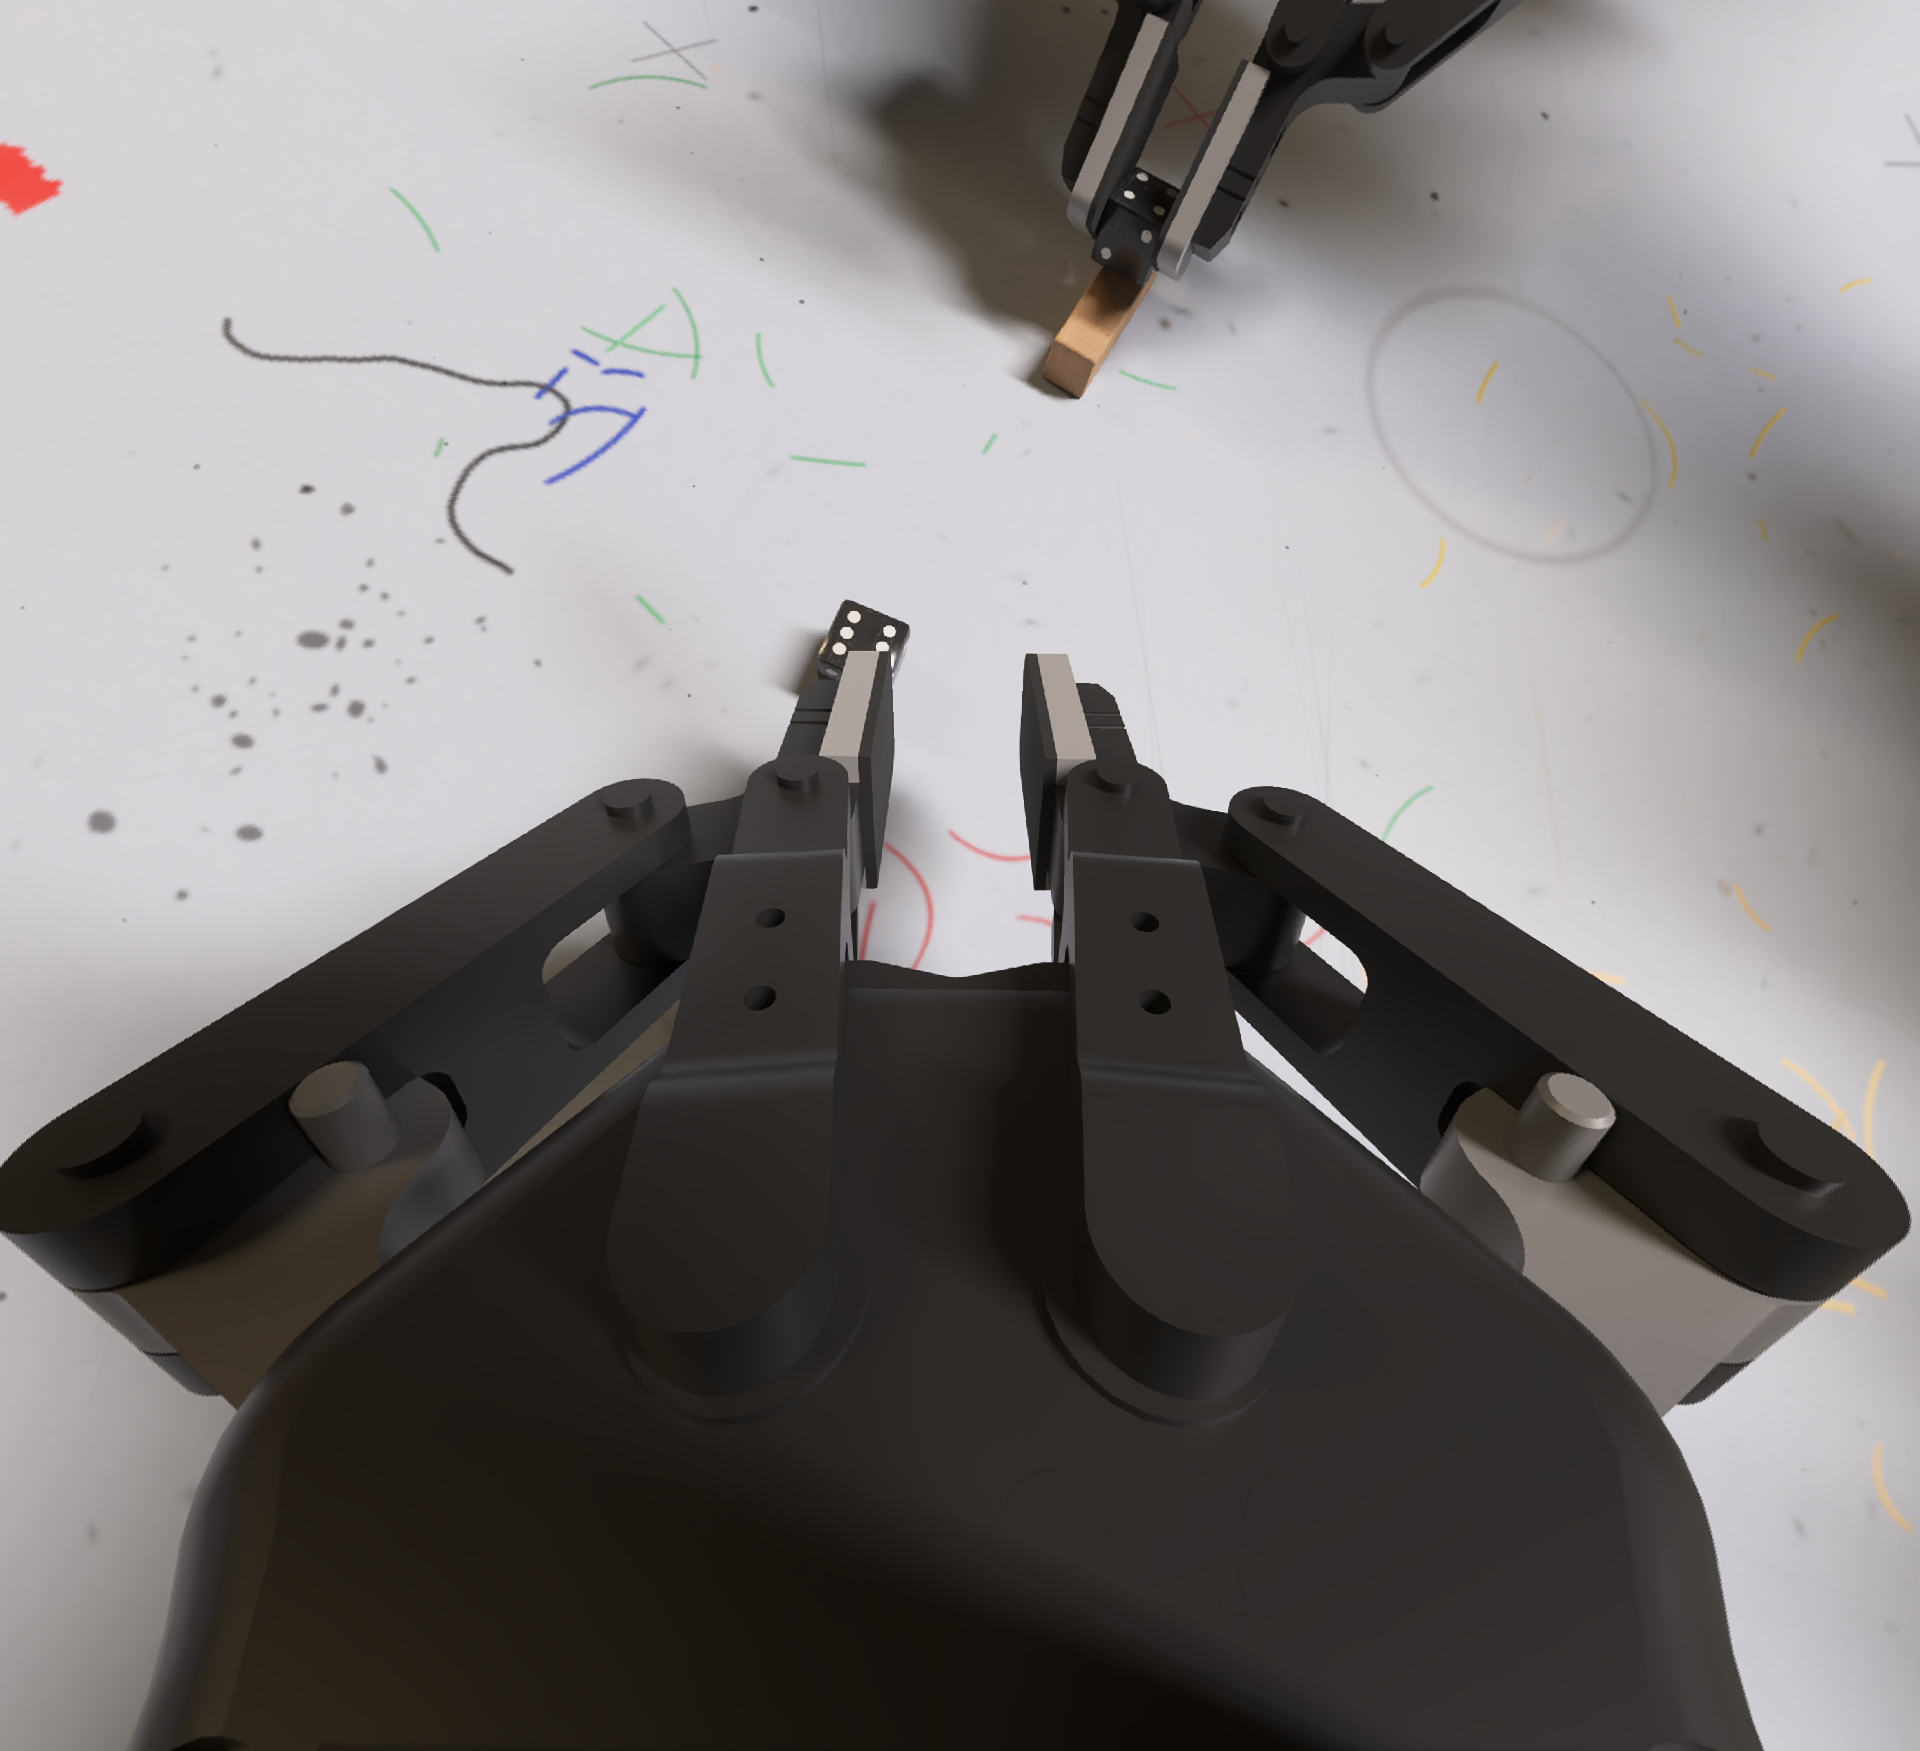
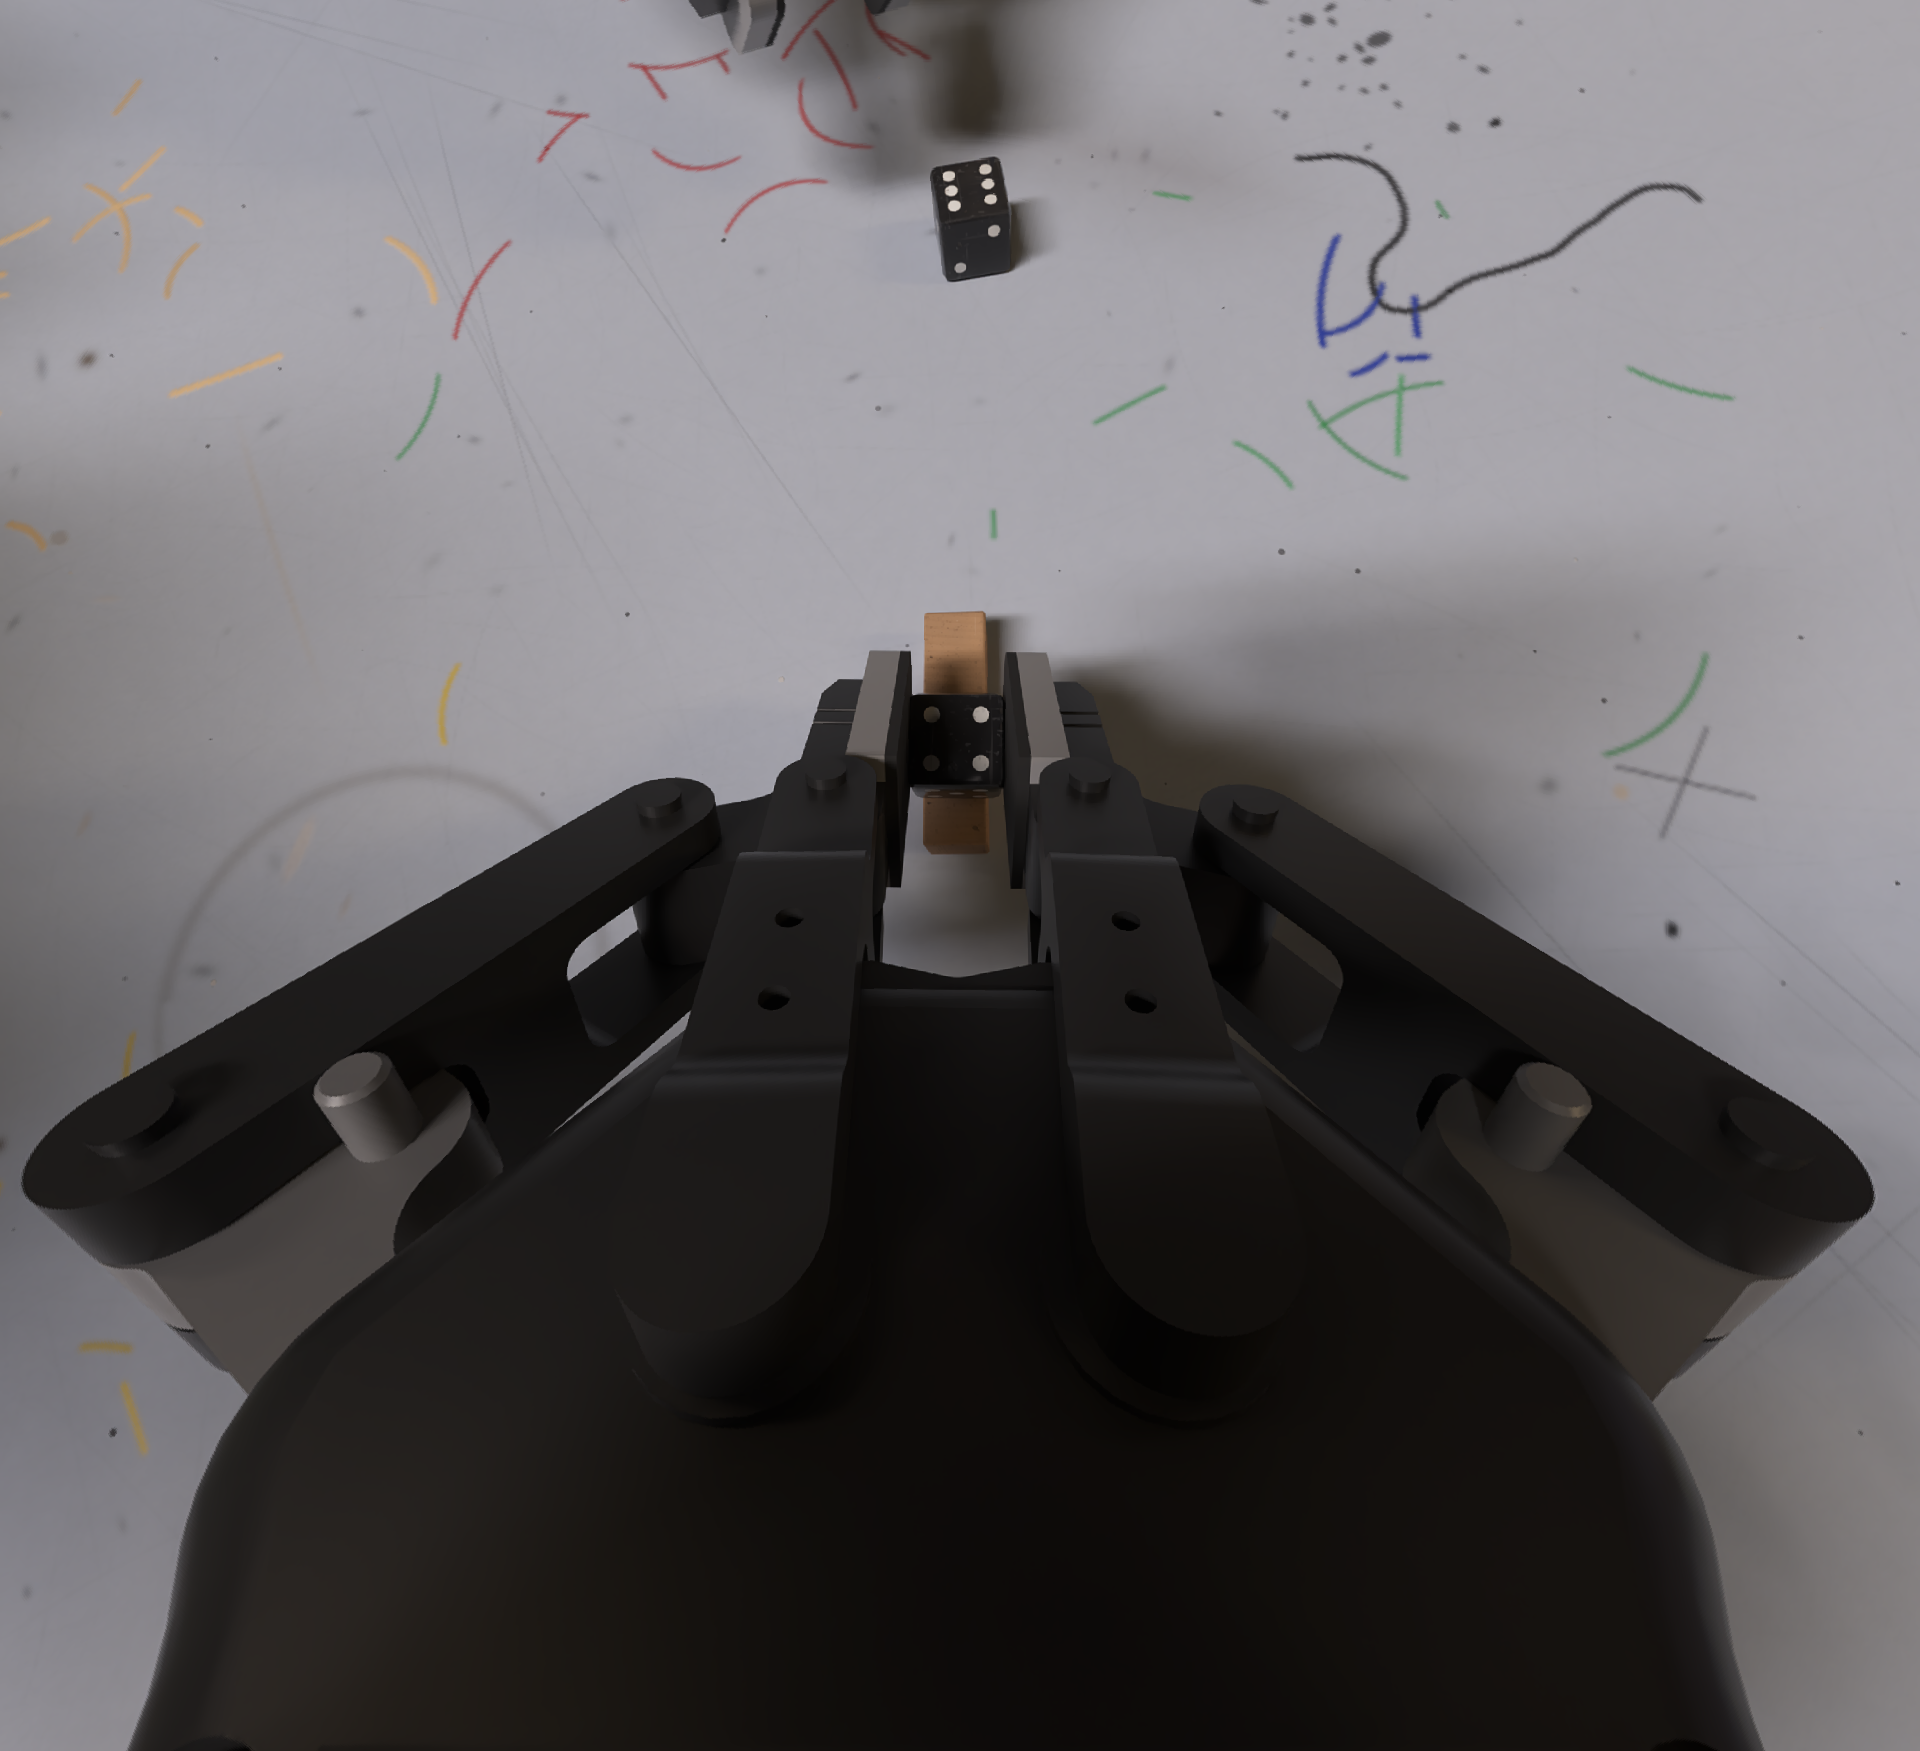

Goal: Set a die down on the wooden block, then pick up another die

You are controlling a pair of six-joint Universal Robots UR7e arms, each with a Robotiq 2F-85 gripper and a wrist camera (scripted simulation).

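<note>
My right gripper (image 2: pixel 956 745) is shut on a black die (image 2: pixel 956 751) with white pips, held right over the small wooden block (image 2: pixel 954 652); I cannot tell whether die and block touch. The left wrist view shows the same: right gripper (image 1: pixel 1132 231), die (image 1: pixel 1130 226), block (image 1: pixel 1091 335) on the table. A second black die (image 2: pixel 971 221) lies on the table farther off. In the left wrist view it (image 1: pixel 864 633) sits just beyond my left finger's tip, partly hidden by it. My left gripper (image 1: pixel 956 693) is open and empty; it also shows at the top of the right wrist view (image 2: pixel 821 8).
The white table top (image 1: pixel 1039 506) is covered with coloured scribbles, ink spots and a faint ring mark (image 1: pixel 1512 423). A red patch (image 1: pixel 26 179) lies at the far left.
</note>
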